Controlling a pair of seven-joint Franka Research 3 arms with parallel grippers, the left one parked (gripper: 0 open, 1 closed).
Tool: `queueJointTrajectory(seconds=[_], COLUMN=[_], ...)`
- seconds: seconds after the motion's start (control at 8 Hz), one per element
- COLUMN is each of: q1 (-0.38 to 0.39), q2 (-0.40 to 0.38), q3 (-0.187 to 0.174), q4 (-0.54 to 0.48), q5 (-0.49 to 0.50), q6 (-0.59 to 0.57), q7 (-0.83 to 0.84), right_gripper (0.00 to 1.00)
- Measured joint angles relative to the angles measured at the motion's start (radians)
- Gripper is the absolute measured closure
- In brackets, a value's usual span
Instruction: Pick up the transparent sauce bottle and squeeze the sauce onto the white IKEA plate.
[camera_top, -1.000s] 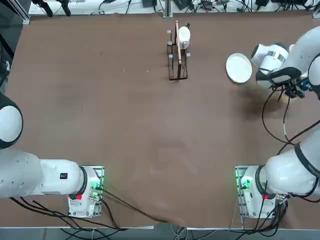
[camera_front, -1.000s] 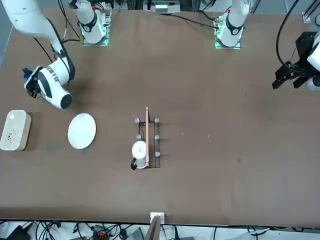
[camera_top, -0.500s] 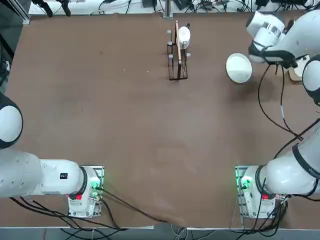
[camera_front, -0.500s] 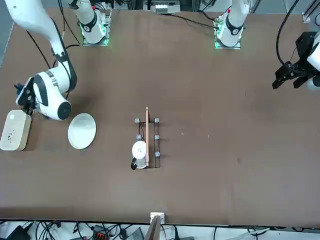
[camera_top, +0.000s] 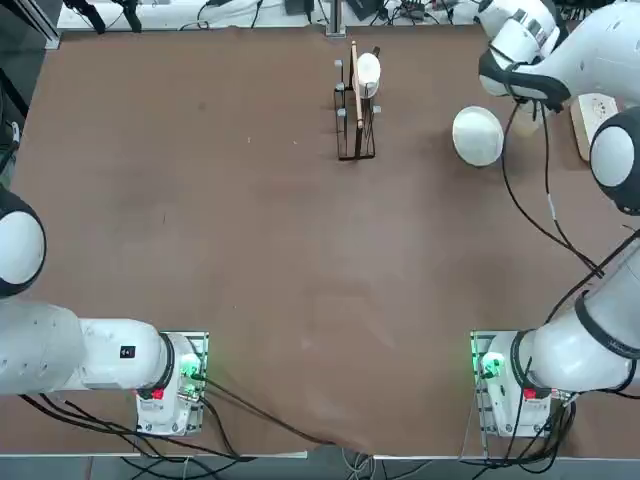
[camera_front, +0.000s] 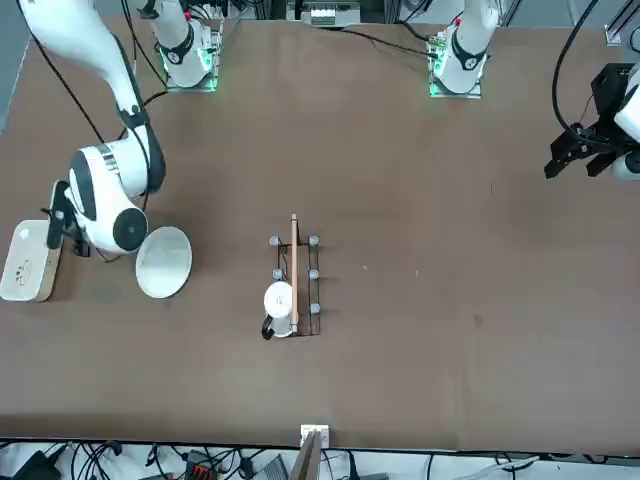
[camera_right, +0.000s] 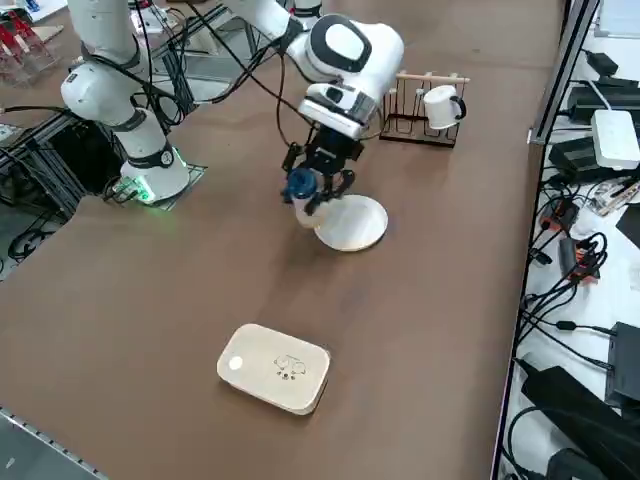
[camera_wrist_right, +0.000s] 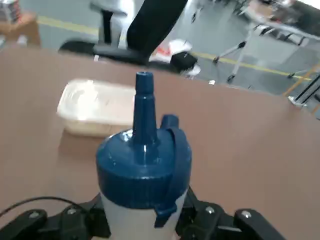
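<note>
My right gripper is shut on the transparent sauce bottle, a whitish bottle with a dark blue nozzle cap. In the right wrist view the gripper clamps the bottle's body from both sides. The bottle hangs well above the table at the edge of the white IKEA plate, on the side facing the white box. From overhead the arm covers the gripper beside the plate. In the front view the wrist overlaps the plate's left edge.
A white rounded box lies on the table beyond the plate from the rack, also seen as box and box. A black wire rack holding a white mug stands at the far middle. Cables hang from the arm.
The right arm swung away from its base toward the table's far edge, carrying the bottle between the box and the plate, closer to the plate. The grip stayed the same.
</note>
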Motion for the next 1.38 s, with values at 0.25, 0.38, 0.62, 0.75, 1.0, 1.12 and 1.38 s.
queueJointTrajectory(seconds=[0.25,0.38,0.62,0.75,1.0,1.12,1.38], q1=[0.008,0.010,0.027,0.045,0.086,0.096,0.092], q2=[0.006,0.006,0.006,0.006,0.006,0.010,0.045], q3=[0.020,0.039,0.051,0.052,0.054,0.054,0.047], q4=[0.055,0.084,0.141,0.170,0.189,0.189,0.189], q5=[0.122,0.199,0.373,0.450,0.591,0.675,0.851], q6=[0.024,0.024,0.023,0.006,-0.034,-0.040,-0.041], q7=[-0.162,-0.247,-0.411,-0.454,-0.496,-0.510,-0.586], right_gripper=[0.55,0.55,0.55,0.55,0.55,0.55,0.55])
